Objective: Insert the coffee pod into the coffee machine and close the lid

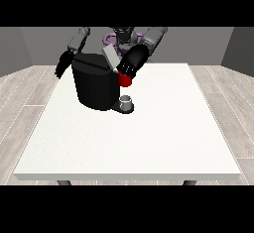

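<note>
A black, boxy coffee machine point(94, 86) stands upright on the large white table point(149, 138), its grey lid point(110, 57) tilted up and open. The hand at the view's right point(131, 63) sits at a red thing at the machine point(125, 81); fingers' state can't be told. A small grey cup point(126, 101) stands on the machine's base. The hand at the view's left point(63, 64) hangs w/ fingers straight, beside the machine.

light: even, soft | table point(149, 143): bright white, no glare | shadows: faint

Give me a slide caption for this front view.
Robot hand at the view's right is at the red pod by the coffee machine on a white table.
</note>
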Controlling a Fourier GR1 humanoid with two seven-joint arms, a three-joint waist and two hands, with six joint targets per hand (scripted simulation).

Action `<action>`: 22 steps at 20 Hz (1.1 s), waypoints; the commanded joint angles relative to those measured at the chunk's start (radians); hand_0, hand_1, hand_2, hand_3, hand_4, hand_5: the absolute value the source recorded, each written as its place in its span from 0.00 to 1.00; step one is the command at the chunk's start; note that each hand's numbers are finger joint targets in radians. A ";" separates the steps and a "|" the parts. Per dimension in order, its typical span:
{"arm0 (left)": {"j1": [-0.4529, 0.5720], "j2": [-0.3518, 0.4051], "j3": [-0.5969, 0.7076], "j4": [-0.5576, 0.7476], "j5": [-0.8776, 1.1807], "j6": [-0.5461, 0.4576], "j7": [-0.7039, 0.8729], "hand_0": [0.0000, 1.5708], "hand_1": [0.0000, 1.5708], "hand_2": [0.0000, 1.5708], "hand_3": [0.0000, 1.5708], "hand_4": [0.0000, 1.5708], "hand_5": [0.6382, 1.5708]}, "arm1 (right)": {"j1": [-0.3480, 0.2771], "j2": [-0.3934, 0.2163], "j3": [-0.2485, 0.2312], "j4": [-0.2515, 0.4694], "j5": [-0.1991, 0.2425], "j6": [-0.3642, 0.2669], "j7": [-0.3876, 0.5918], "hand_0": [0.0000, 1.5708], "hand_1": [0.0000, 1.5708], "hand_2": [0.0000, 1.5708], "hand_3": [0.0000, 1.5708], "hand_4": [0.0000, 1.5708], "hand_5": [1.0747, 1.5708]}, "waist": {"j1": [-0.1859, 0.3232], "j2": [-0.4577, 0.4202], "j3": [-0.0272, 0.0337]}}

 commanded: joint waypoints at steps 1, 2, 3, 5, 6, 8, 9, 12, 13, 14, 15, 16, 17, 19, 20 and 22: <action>0.052 -0.037 -0.021 0.012 -0.021 0.035 -0.014 0.72 0.72 0.73 0.64 0.00 1.00 | 0.054 0.044 0.030 -0.007 0.020 -0.031 -0.014 0.00 0.00 0.00 0.00 0.00 1.00 | 0.005 -0.024 -0.0008; -0.010 0.008 0.005 0.014 -0.010 0.005 -0.008 0.70 0.70 0.72 0.63 0.00 1.00 | -0.005 -0.008 -0.013 0.013 -0.003 -0.003 -0.014 0.00 0.00 0.00 0.00 0.00 1.00 | 0.005 0.017 -0.0006; -0.020 0.001 0.019 0.039 0.001 -0.005 0.004 0.71 0.71 0.72 0.65 0.00 1.00 | 0.002 0.032 0.038 -0.020 0.034 -0.032 0.016 0.00 0.00 0.00 0.00 0.00 1.00 | -0.015 -0.001 -0.0009; 0.025 -0.001 0.019 0.021 -0.004 0.072 -0.063 0.71 0.71 0.72 0.62 0.00 1.00 | -0.043 -0.014 -0.009 -0.032 0.000 -0.006 0.042 0.00 0.00 0.00 0.00 0.03 1.00 | 0.002 0.042 -0.0012; -0.043 0.030 0.036 0.009 0.008 0.026 -0.042 0.71 0.71 0.71 0.62 0.00 1.00 | 0.010 0.015 0.007 0.007 0.020 -0.033 -0.063 0.00 0.00 0.00 0.00 0.04 1.00 | -0.005 0.057 -0.0005; -0.009 -0.013 0.030 0.004 0.009 0.044 -0.031 0.73 0.73 0.73 0.61 0.00 1.00 | 0.021 -0.002 -0.016 0.017 -0.015 0.002 -0.047 0.00 0.00 0.00 0.00 0.05 1.00 | -0.001 0.012 -0.0005; -0.042 0.017 0.048 0.028 0.011 0.052 -0.042 0.77 0.77 0.75 0.61 0.00 1.00 | -0.009 0.011 0.031 -0.018 0.030 -0.014 -0.011 0.00 0.00 0.00 0.00 0.00 1.00 | -0.026 0.050 -0.0010; -0.026 0.004 0.046 0.022 0.011 0.067 -0.066 0.79 0.79 0.77 0.61 0.00 1.00 | -0.012 0.014 0.033 -0.018 0.035 -0.021 0.022 0.00 0.00 0.00 0.00 0.07 1.00 | -0.012 0.028 -0.0011; -0.047 -0.005 0.051 0.020 0.006 0.086 -0.035 0.79 0.79 0.77 0.62 0.00 1.00 | -0.011 0.021 0.038 -0.011 0.040 -0.025 -0.013 0.00 0.00 0.00 0.00 0.00 1.00 | -0.030 0.050 -0.0008; -0.039 0.003 0.043 0.029 -0.005 0.086 -0.048 0.77 0.77 0.75 0.62 0.00 1.00 | -0.016 0.030 0.050 -0.024 0.045 -0.029 0.020 0.00 0.00 0.00 0.00 0.05 1.00 | -0.036 0.046 -0.0010; -0.062 0.022 0.046 0.027 0.005 0.025 -0.041 0.78 0.78 0.77 0.62 0.00 1.00 | -0.017 0.012 0.018 0.006 0.029 -0.025 0.008 0.00 0.00 0.00 0.00 0.05 1.00 | -0.019 0.027 -0.0006; -0.030 0.019 0.051 0.014 0.001 0.092 -0.075 0.78 0.78 0.77 0.62 0.00 1.00 | 0.007 0.016 0.027 -0.006 0.027 -0.018 -0.026 0.00 0.00 0.00 0.00 0.14 1.00 | -0.025 0.053 -0.0008; -0.073 0.062 0.051 0.018 -0.004 0.061 -0.089 0.81 0.81 0.79 0.62 0.00 1.00 | -0.014 0.013 0.033 -0.010 0.037 -0.019 0.000 0.00 0.00 0.00 0.00 0.09 1.00 | -0.035 0.063 -0.0008; -0.040 0.027 0.026 0.003 -0.025 0.091 -0.088 0.78 0.78 0.75 0.56 0.00 1.00 | -0.018 -0.002 0.018 0.014 0.039 -0.022 -0.013 0.00 0.00 0.00 0.00 0.07 1.00 | -0.007 0.054 -0.0007; -0.047 0.078 0.036 0.019 -0.037 0.118 -0.118 0.73 0.73 0.71 0.54 0.00 1.00 | -0.047 -0.032 0.016 -0.040 0.019 0.021 0.011 0.00 0.00 0.00 0.00 0.12 1.00 | -0.059 0.093 -0.0010; -0.031 0.064 0.027 0.019 -0.043 0.115 -0.119 0.66 0.66 0.67 0.47 0.00 1.00 | -0.007 0.018 0.033 -0.023 0.042 -0.033 -0.023 0.00 0.00 0.00 0.00 0.10 1.00 | -0.035 0.082 -0.0008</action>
